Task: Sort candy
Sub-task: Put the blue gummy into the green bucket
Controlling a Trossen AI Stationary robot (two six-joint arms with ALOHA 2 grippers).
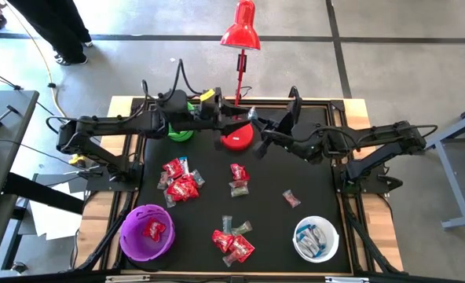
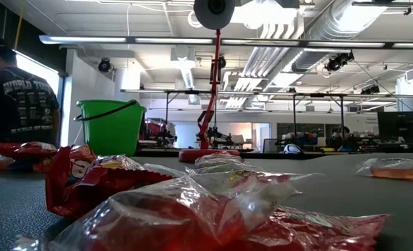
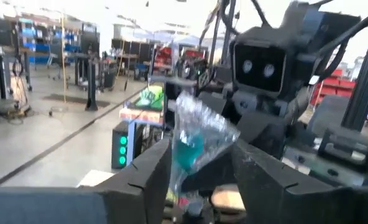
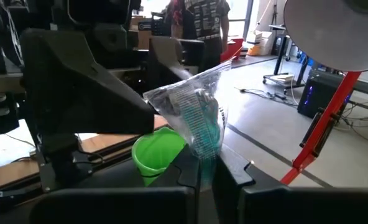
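Note:
One candy in a clear wrapper with a green sweet (image 1: pixel 250 115) is held in the air over the table's far middle, above the red lamp base (image 1: pixel 236 140). My right gripper (image 4: pixel 212 168) comes from the table's right and is shut on it. My left gripper (image 3: pixel 202 171) comes from the left and is open. Its two fingers stand on either side of the same candy (image 3: pixel 193 140). Loose red, blue-and-white and clear candies lie in heaps on the black mat (image 1: pixel 181 182) (image 1: pixel 238 179) (image 1: pixel 232 242), with one alone (image 1: pixel 291 198). My right gripper pinches one end of the clear wrapper (image 4: pixel 204 152) between its two fingers. The fingers come about level from the table's right. The rest of the candy sticks out beyond the fingertips, lifted clear of everything. Whether my left gripper's fingers (image 3: pixel 153 174) touch the wrapper, I cannot tell.
A green bowl (image 1: pixel 181 130) stands at the far left under my left arm. A purple bowl (image 1: pixel 147 233) holds a red candy at the near left. A white bowl (image 1: pixel 316 240) holds blue-and-white candies at the near right. The red lamp's post and head (image 1: pixel 242 31) rise behind the grippers. A person (image 2: pixel 14 97) stands beyond the table.

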